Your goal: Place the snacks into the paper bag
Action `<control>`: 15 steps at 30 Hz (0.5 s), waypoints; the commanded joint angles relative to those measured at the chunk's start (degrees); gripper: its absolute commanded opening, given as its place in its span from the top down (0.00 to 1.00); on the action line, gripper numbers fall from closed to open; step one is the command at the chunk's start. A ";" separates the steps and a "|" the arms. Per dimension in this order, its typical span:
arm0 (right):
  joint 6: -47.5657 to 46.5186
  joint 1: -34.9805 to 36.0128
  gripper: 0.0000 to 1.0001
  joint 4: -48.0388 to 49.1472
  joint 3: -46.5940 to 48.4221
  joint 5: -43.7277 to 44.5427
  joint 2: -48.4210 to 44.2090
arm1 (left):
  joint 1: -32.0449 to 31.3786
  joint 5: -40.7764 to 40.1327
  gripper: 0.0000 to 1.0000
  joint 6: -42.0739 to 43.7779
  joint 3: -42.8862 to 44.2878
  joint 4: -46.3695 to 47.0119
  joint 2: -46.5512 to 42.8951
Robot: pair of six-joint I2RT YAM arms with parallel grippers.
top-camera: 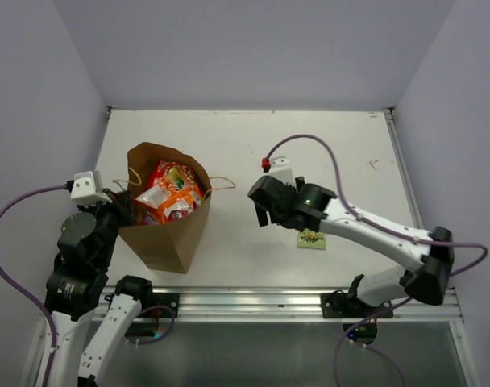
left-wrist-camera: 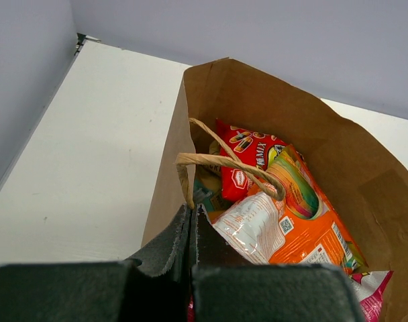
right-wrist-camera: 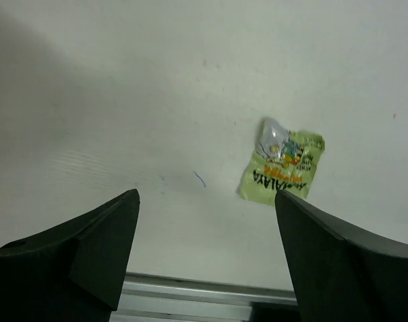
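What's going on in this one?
The left gripper is shut on the rim of the tall brown kraft paper bag, which already holds several shiny snack packets. The right gripper hangs open over the table, with one small green snack packet lying below it, not yet bagged.

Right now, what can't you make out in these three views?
- Lower contents of the paper bag: in the top and left wrist views, covered by the upper snacks and the bag walls, so no count is possible.
- Green packet: top view, partly under the right arm; right wrist view, print too blurred to read.
- Left gripper: top view, hidden behind its own wrist; only the left wrist view shows it clamped on the bag rim.
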 commanded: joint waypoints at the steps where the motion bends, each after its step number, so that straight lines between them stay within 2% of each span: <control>1: 8.49 -4.60 0.14 -1.91 -10.33 -0.67 6.54 | -0.50 1.58 1.00 0.41 -0.05 2.51 -0.79; 2: 8.14 -6.26 0.14 0.29 -12.44 -5.29 6.46 | -0.50 1.49 1.00 0.41 -0.05 2.34 -0.88; 4: 8.22 -10.58 0.14 6.53 -18.07 -7.97 5.76 | -0.50 1.23 1.00 0.41 -0.05 1.90 -1.23; 9: 10.07 -15.76 0.14 9.88 -24.14 -9.37 5.84 | -0.50 0.96 1.00 0.68 -0.13 1.89 -1.23; 15: 7.87 -20.16 0.14 17.18 -28.89 -13.42 7.77 | -0.58 1.14 1.00 0.68 -0.40 2.16 -1.23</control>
